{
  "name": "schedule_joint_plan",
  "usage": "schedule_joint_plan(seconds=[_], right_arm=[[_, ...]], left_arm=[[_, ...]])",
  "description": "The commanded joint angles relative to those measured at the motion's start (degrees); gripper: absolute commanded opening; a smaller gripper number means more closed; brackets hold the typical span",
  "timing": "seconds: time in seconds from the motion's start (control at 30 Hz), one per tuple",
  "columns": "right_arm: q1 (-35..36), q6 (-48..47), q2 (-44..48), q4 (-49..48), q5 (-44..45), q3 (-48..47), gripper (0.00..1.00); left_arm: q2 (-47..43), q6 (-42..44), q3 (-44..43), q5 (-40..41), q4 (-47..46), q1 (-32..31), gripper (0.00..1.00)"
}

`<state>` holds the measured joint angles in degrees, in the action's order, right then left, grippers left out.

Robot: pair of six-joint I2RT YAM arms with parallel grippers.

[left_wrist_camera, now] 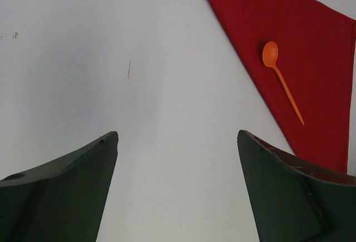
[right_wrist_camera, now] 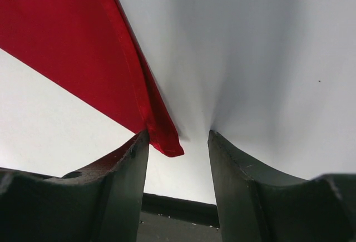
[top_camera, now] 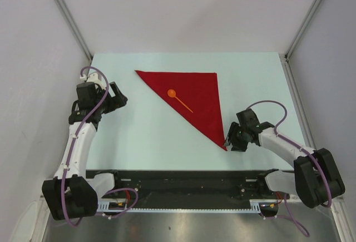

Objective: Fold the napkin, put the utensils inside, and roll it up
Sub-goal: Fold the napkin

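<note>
While the napkin (top_camera: 194,100) lies folded to a triangle on the middle part of the table (top_camera: 144,136), its long edge runs from the far left corner down to a near point. The spoon (top_camera: 179,99) rests on top of the cloth just inside that long edge and roughly parallel to it, bowl toward the far left.

Right gripper (top_camera: 229,143): down at the near point, jaws a narrow way apart. In the right wrist view the red tip lies between them, close against the left finger, not pinched.

Left gripper (top_camera: 120,97): jaws wide, holding nothing, over bare table, well apart from the napkin's far left corner.

Handling, as judged:
- The cloth looks thin and limp, in two layers. It should sag when lifted and drag on the table, and the layers may slide apart unless both are caught.
- The spoon looks light, smooth plastic. It is likely to skid or roll out if the cloth is jerked.
- The best hold looks to be the near tip, both layers together, where the right jaws already stand. The far left corner suits the other arm.

Around the work are grey side walls, metal frame posts and purple cables looping off each arm. Nothing stands between either gripper and the cloth. The right arm's cable loop hangs close behind its wrist.
</note>
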<state>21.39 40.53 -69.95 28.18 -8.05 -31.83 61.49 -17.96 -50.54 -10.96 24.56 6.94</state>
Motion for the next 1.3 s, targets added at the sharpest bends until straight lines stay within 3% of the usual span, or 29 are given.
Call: schedule_joint_plan(seconds=[0.0,0.2,0.4,0.83,1.1,1.23,1.27], right_arm=[[1.5,0.8,-1.9,-0.4,2.3,-0.1,0.52],[3.4,1.7,-4.6,0.0,4.3,-1.0,0.49],[4.4,2.2,-7.2,1.4,6.7,-0.8,0.40],[4.8,3.0,-8.2,1.8,6.7,0.1,0.36],[5.9,2.3,-10.7,2.2,7.4,-0.8,0.18],[6.2,2.4,-11.2,2.4,7.4,-1.1,0.00],[6.2,2.3,-11.1,2.6,7.5,-1.2,0.00]], left_arm=[[-1.0,-0.2,0.2,-1.3,-1.8,0.4,0.92],[-1.1,-0.3,0.2,-1.4,-1.9,0.4,0.92],[-1.3,-0.5,0.2,-1.8,-1.9,0.4,0.92],[-1.5,-0.8,0.3,-2.3,-2.0,0.5,0.92],[-1.2,-0.9,0.3,-2.8,-2.1,0.4,0.92],[-1.2,-0.9,0.4,-2.8,-2.1,0.4,0.92],[-1.1,-0.9,0.4,-2.8,-2.1,0.4,0.92]])
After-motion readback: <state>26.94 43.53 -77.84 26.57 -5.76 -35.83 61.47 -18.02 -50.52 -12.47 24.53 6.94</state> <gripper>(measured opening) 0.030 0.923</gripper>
